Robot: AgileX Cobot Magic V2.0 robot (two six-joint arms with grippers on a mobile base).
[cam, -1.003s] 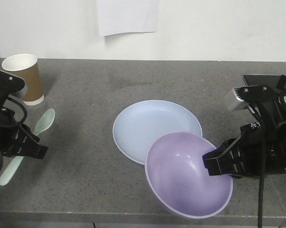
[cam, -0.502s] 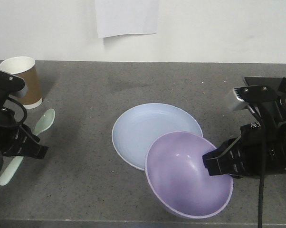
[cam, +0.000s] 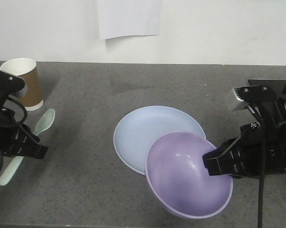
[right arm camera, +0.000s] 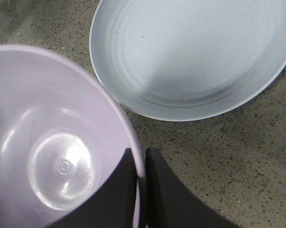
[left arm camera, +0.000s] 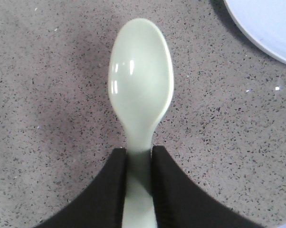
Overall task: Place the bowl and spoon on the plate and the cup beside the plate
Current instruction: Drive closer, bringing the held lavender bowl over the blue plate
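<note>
Two tools are counted, and both are occupied. The right tool [cam: 212, 164] is clenched on the rim of the one bowl [cam: 181, 175]: in the right wrist view one finger is seen inside the rim and the other outside it. The purple bowl is held tilted, with its opening turned up and away from the tool. In the front view its far edge is seen overlapping the near edge of the plate [cam: 143, 130]. One plate is counted, pale blue. It is laid flat on the worktop [cam: 86, 180], ahead of the right tool and beyond the bowl. A strip of bare worktop is seen between tool and plate in the right wrist view.

The left tool [left arm camera: 139, 161] is closed on the handle of the one spoon [left arm camera: 140, 80]. Its fingers are pressed to both sides of the handle, and the mint-green head is pointed straight ahead of them. Whether the spoon is lifted cannot be told. One brown paper cup [cam: 26, 83] is seen upright, past the spoon's head and well apart from the plate.

One sheet of paper [cam: 128, 18] is fixed to the wall behind.
</note>
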